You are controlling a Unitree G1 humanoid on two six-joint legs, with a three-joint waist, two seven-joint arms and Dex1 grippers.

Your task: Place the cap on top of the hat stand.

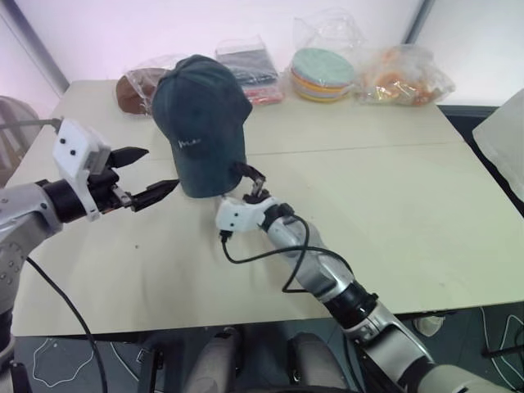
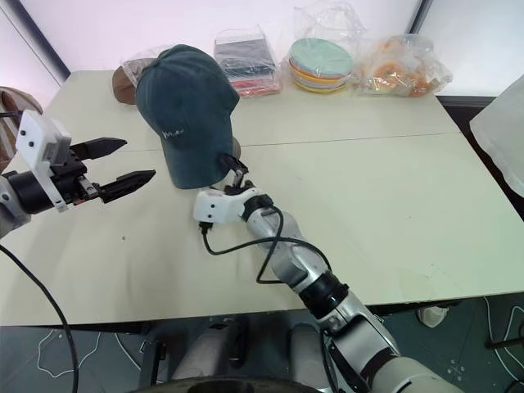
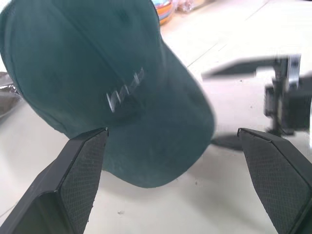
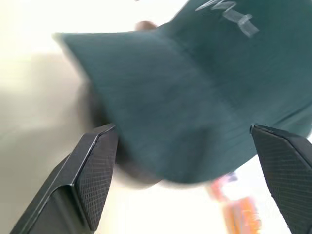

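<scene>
Both grippers stand released: left gripper (image 1: 150,173) hovers just beside the cap (image 1: 201,123), right gripper (image 2: 232,168) sits under the brim, holding nothing. Cap sits draped over the hat stand (image 2: 234,150), brim drooping forward toward the table (image 1: 393,213). Risk: right fingers (image 4: 95,168) snagging the brim on withdrawal, dragging the cap off or tipping the stand.

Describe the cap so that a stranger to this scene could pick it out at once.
Start at the pale table and find the two black pincers near its middle. Between them stands the cap, raised above the tabletop, brim pointing down. It alone is dark teal fabric with small white embroidery; the things behind lie in clear bags.
</scene>
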